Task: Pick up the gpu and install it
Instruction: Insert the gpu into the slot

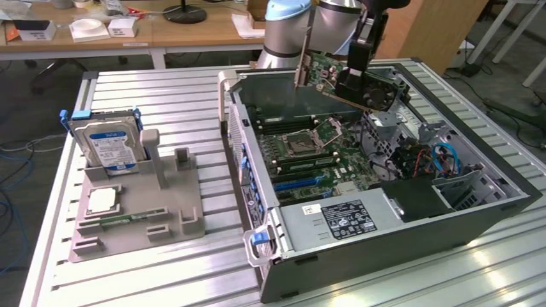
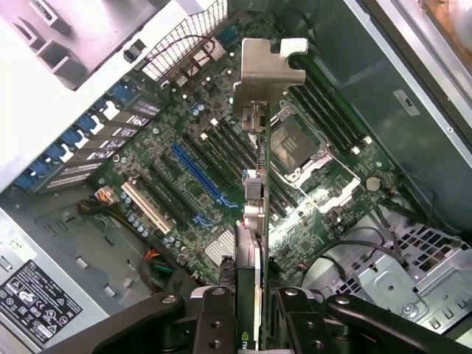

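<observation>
The gpu [image 1: 328, 73] is gripped on both faces by the partly closed fingers [image 2: 217, 317] of the gripper [image 2: 256, 313]. It is held edge-down in the air, above the motherboard [image 2: 184, 169] inside the open computer case [image 1: 410, 243].

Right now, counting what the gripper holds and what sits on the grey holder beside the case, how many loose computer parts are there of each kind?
gpu: 1
hard drive: 1
processor chip: 1
memory stick: 1
Total: 4
</observation>
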`<state>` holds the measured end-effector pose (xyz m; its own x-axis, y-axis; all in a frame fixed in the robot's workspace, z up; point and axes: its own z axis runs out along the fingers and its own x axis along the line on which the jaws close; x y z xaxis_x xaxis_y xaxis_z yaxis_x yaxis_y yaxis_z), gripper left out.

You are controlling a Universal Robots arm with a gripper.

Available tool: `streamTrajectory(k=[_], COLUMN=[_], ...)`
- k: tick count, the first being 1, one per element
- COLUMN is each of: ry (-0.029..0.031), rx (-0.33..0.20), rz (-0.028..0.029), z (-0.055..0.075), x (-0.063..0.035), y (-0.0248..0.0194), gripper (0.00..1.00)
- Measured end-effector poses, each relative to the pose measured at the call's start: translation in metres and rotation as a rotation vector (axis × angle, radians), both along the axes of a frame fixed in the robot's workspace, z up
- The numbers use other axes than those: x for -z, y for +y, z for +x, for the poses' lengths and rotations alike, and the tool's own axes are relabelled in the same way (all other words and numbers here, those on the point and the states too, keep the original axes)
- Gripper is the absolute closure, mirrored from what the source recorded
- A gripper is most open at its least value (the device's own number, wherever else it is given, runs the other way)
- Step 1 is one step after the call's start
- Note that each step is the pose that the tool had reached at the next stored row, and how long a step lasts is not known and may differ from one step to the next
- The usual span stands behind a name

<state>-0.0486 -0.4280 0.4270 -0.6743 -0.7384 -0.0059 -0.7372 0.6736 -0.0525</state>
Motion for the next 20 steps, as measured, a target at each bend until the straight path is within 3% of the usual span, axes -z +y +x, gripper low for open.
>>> streamTrajectory(k=[20], ry=[0.0000], rx=[-0.096], rz=[0.0001], z=[0.0000], x=[0.0000], y=[-0.0005], gripper=[0.74])
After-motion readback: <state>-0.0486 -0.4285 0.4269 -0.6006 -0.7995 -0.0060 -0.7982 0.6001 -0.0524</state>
